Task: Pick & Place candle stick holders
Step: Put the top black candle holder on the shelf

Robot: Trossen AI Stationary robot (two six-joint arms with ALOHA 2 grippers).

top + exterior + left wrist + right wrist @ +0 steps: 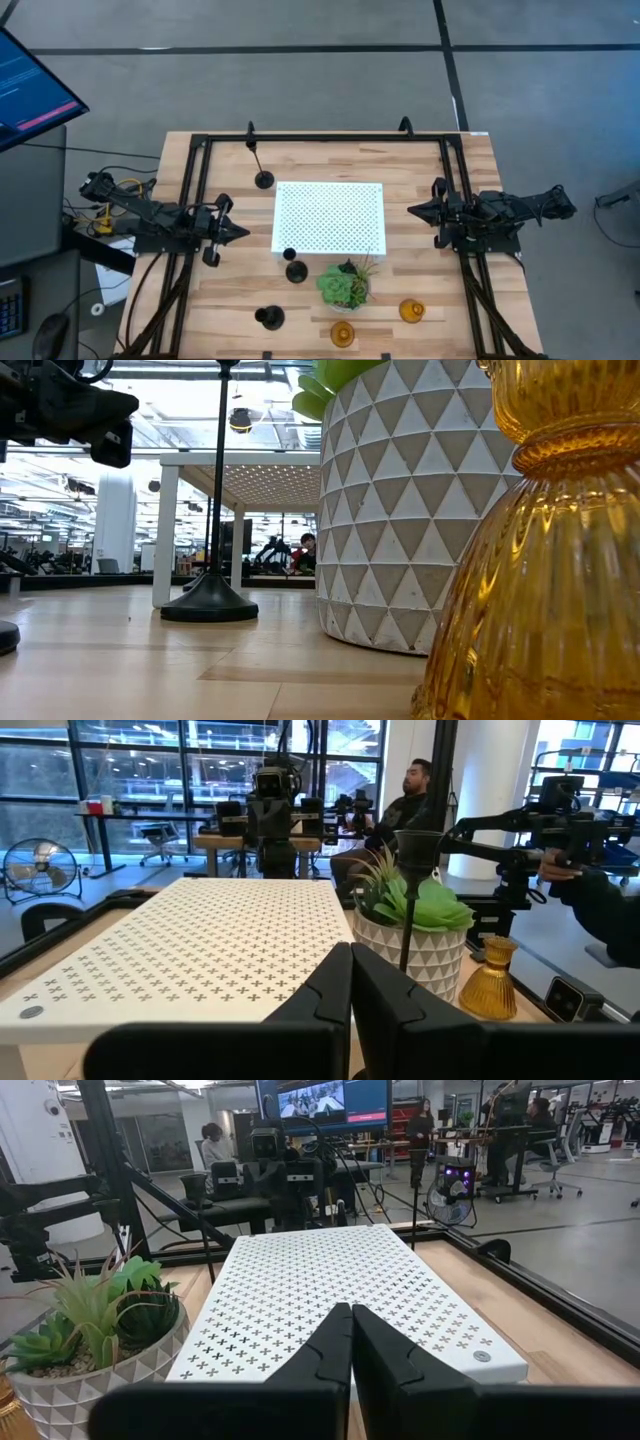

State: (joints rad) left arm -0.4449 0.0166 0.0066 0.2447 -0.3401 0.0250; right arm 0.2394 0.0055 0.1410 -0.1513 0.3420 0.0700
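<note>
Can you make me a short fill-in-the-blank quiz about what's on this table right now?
1. The number of amber holders near the plant is ___.
2. The white perforated board has ___ holders standing on it.
3. Both the left gripper and the right gripper have their jaws ___.

Answers: two; no; shut

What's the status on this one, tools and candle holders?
Left tool and right tool shut, empty, flanking the white perforated platform. Three black candle holders and two amber holders on the table, none on platform. Potted plant among them.
</note>
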